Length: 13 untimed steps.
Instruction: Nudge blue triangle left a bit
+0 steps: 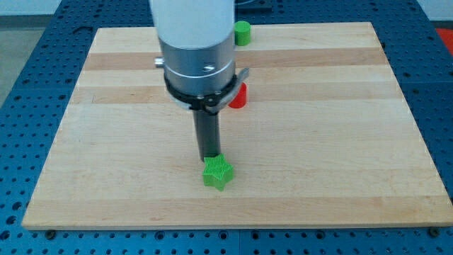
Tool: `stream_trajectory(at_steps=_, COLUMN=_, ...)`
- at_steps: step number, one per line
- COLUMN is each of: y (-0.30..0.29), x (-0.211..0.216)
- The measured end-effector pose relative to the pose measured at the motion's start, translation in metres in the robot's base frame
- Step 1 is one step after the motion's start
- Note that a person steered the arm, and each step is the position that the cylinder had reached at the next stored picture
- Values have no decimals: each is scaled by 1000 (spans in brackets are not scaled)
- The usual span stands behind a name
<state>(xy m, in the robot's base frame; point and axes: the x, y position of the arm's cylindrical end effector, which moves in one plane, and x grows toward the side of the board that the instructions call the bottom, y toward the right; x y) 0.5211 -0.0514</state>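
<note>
No blue triangle shows anywhere in the camera view. My tip [210, 157] stands at the lower middle of the wooden board [340, 106], touching the top edge of a green star-shaped block [217, 173]. A red block [238, 96] sits above it, partly hidden behind the arm's grey body [196, 57]. A green round block [243, 32] lies at the board's top edge, just right of the arm.
The board lies on a blue perforated table [35, 64] that shows on all sides. The arm's wide body hides part of the board's upper middle.
</note>
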Motion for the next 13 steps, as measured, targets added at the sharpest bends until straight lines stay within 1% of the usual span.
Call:
stream_trajectory(at_steps=1, y=-31, x=0)
stream_trajectory(at_steps=2, y=-32, x=-1)
stream_trajectory(at_steps=3, y=3, x=-28)
stream_trajectory(at_steps=4, y=91, x=-58)
stream_trajectory(at_steps=5, y=171, x=-107)
stream_trajectory(at_steps=6, y=189, x=-203)
stream_trajectory(at_steps=7, y=189, x=-289)
stream_trajectory(at_steps=8, y=185, x=-329)
stream_trajectory(at_steps=9, y=170, x=-329)
stream_trajectory(at_steps=13, y=72, x=-327)
